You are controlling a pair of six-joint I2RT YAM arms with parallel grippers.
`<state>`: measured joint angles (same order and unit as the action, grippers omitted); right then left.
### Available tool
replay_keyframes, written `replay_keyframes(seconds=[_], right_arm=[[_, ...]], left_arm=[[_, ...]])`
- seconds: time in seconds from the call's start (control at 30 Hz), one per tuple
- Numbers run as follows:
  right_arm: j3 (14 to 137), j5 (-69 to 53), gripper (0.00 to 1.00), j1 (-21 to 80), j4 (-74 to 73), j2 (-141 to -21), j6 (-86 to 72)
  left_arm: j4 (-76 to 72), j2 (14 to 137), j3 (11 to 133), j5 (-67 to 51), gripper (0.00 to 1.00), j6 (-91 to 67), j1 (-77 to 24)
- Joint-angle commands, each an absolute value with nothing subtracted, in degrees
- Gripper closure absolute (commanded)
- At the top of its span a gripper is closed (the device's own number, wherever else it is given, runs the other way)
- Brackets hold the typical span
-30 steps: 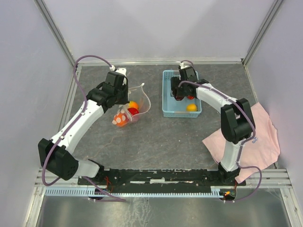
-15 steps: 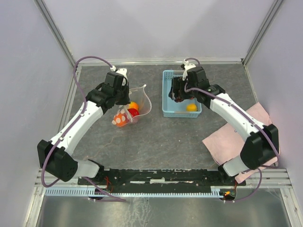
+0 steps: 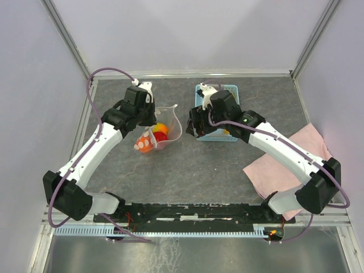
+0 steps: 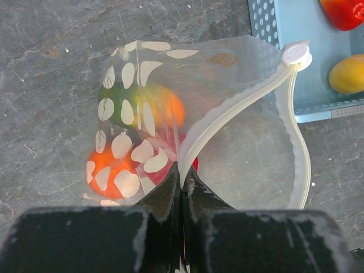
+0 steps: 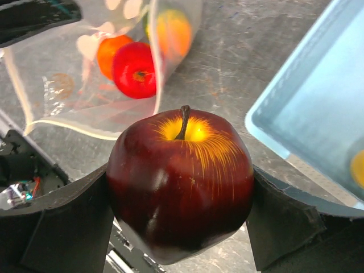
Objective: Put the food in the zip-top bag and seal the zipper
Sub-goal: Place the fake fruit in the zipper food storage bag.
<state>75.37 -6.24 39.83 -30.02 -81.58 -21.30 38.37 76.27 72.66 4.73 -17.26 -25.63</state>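
Observation:
In the left wrist view my left gripper [image 4: 182, 170] is shut on the zip-top bag [image 4: 250, 153], pinching the pale zipper [image 4: 227, 116] and holding the mouth open. Inside lie an orange piece of food [image 4: 108, 170], a green-and-orange one [image 4: 148, 105] and a red one [image 4: 195, 164]. My right gripper [image 5: 181, 187] is shut on a dark red apple [image 5: 182, 170] with a yellow top. It hangs above the table between the bag's mouth [image 5: 85, 96] and the basket. From above, the left gripper [image 3: 149, 119] holds the bag [image 3: 168, 128] and the right gripper [image 3: 196, 122] is just right of it.
A light blue basket [image 3: 200, 91] stands behind the right gripper. The left wrist view shows a red food [image 4: 344, 11] and a yellow one [image 4: 347, 74] inside it. A pink cloth [image 3: 296, 159] lies at the right, under the right arm.
My right gripper has come out of the basket with the apple and moved left toward the bag. The left gripper has kept its hold on the bag.

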Motion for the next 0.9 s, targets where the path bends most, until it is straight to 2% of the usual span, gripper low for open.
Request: replay_keyframes(seconds=[0.0,0.47,0.87], right_arm=[[79.0,-10.1,0.38,41.8,-27.4,-80.3,-23.1],[83.0,-19.8,0.38,46.4,-16.1,-88.7,-31.3],[85.6,-12.9,0.30,46.5,-15.7,-96.6,-34.6]], left_arm=[[35.3,74.2,72.8,3.3,0.97,-14.3,-25.8],[35.2,74.5,72.7,1.6,0.97,-14.3,-25.9],[35.2,73.8,72.7,0.8,0.97,-14.3,-25.8]])
